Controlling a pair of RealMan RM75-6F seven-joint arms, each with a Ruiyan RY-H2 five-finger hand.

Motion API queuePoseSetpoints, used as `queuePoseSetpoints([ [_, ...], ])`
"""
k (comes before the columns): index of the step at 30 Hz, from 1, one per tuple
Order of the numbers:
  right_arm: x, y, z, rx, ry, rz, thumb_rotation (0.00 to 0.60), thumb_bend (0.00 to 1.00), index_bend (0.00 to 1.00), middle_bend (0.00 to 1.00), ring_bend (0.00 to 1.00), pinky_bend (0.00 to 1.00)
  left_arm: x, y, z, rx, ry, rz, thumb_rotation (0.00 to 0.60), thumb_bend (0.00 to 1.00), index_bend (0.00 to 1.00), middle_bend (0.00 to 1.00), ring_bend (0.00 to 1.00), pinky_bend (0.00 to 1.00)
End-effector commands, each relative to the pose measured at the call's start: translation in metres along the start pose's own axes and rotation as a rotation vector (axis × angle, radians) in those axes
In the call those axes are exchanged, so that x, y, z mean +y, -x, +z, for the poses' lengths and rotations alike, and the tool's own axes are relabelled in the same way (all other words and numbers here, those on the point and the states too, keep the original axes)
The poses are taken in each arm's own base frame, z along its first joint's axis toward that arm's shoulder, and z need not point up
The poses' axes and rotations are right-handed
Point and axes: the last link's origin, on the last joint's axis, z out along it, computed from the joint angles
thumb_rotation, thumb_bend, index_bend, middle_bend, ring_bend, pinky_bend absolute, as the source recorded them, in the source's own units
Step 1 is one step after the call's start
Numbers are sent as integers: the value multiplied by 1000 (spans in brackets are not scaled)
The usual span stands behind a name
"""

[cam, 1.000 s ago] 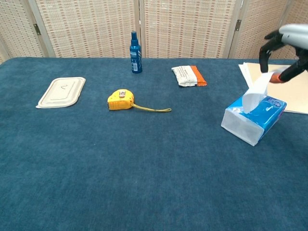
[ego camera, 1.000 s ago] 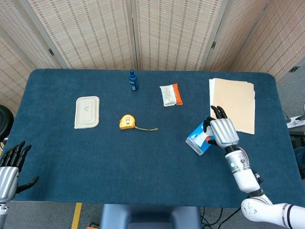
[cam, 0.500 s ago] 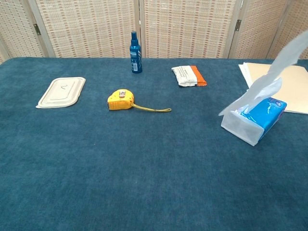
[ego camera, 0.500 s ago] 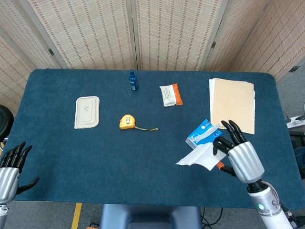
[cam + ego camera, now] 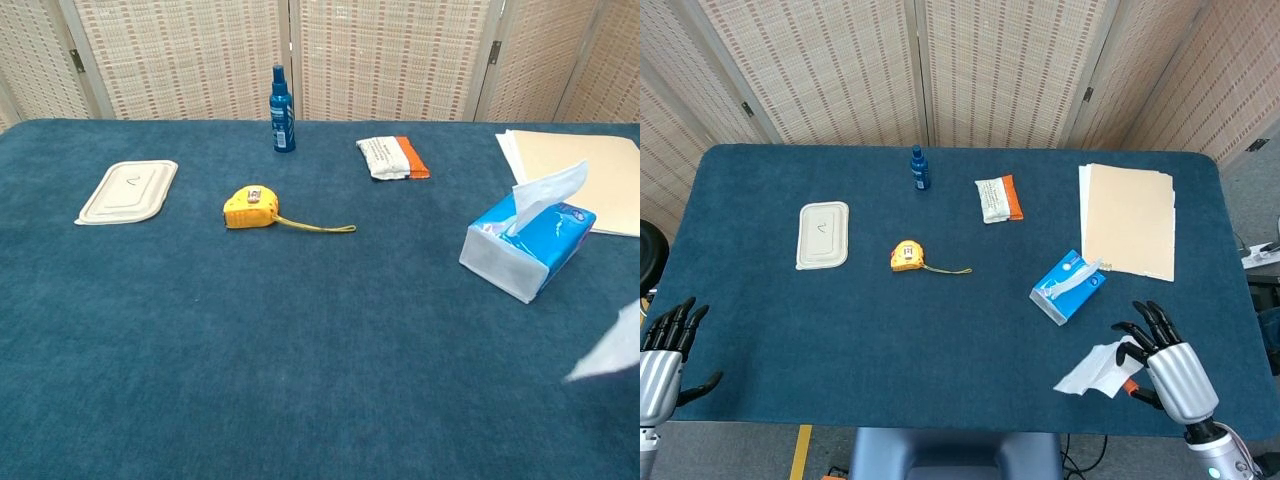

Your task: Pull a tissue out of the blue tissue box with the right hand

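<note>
While right hand [image 5: 1168, 367] hangs near table's front edge, thumb and finger pinching pulled tissue [image 5: 1095, 369], other fingers spread. Blue tissue box [image 5: 1067, 287] just beyond, next sheet poking up. Left hand [image 5: 662, 347] at front left corner, fingers spread, holding nothing.

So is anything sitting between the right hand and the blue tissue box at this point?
Nothing visible does. Only bare blue cloth lies between the right hand and the blue tissue box. The hand holds a pulled tissue clear of the box, and another sheet sticks up from the slot.
</note>
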Motion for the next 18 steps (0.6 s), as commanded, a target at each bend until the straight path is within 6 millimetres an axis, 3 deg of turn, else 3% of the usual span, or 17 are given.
queuePoseSetpoints([
  [1,3,0,-2,-23,23,-16,600,304,50,32,0,0,0,0,0,4,0,-1,600,236,0,0,0,144],
  [3,5,-1,-2,-21,34,-18,600,252,1,1,0,0,0,0,0,4,0,-1,600,237,0,0,0,144],
  [11,11,-5,-2,-29,79,-46,600,149,0,0,0,0,2,0,0,2,9,2,600,236,0,0,0,144],
  [18,13,-4,-1,-39,86,-51,600,145,0,0,0,0,3,1,0,-3,13,5,600,236,0,0,0,144],
])
